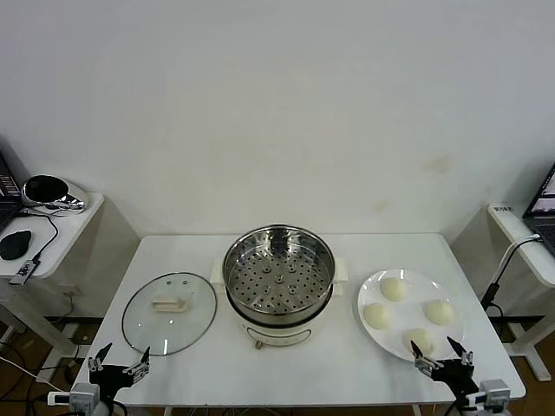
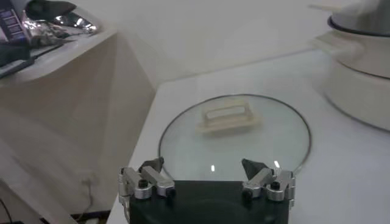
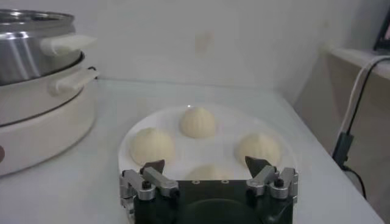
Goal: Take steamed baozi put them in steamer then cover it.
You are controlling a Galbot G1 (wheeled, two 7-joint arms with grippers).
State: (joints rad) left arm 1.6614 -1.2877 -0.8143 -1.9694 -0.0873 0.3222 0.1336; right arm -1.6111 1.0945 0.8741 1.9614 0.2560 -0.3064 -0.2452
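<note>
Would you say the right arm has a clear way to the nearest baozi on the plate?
Probably yes: the right gripper is open just before the nearest baozi, with nothing between them.

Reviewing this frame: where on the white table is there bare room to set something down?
Bare strips lie behind the glass lid and behind the plate toward the wall, and along the front edge of the table before the steamer. The gaps flanking the steamer are narrow. The near corners are crowded: the open left gripper and open right gripper hover there.
</note>
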